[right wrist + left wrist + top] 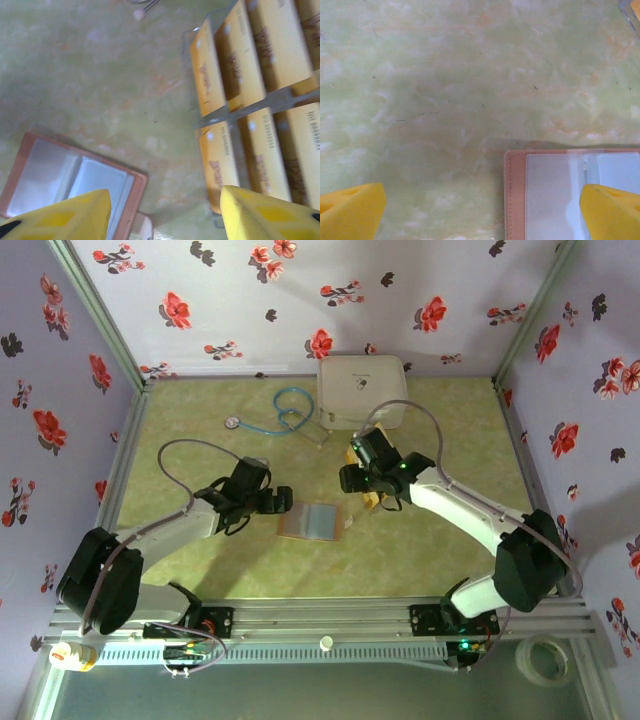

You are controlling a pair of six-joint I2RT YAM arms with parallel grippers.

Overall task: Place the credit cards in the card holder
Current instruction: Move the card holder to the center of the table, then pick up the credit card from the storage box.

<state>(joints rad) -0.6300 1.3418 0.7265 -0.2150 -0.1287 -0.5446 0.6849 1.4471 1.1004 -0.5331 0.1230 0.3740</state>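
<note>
The card holder (309,522) lies open and flat on the green table, with a reddish-brown rim and a pale grey-blue inside. My left gripper (281,502) hovers at its left edge. In the left wrist view it (480,212) is open, with the holder's corner (555,195) under its right finger. Several golden-yellow credit cards (260,95) stand in rows in a clear plastic rack. My right gripper (165,215) is open and empty between that rack and the card holder (75,175), above bare table. Its right fingertip (265,212) overlaps the nearest card.
A big white rounded case (362,390) stands at the back, with a blue stethoscope (285,412) to its left. Flowered walls close in the table on three sides. A tape roll (548,660) and a small bottle (72,655) lie below the front rail.
</note>
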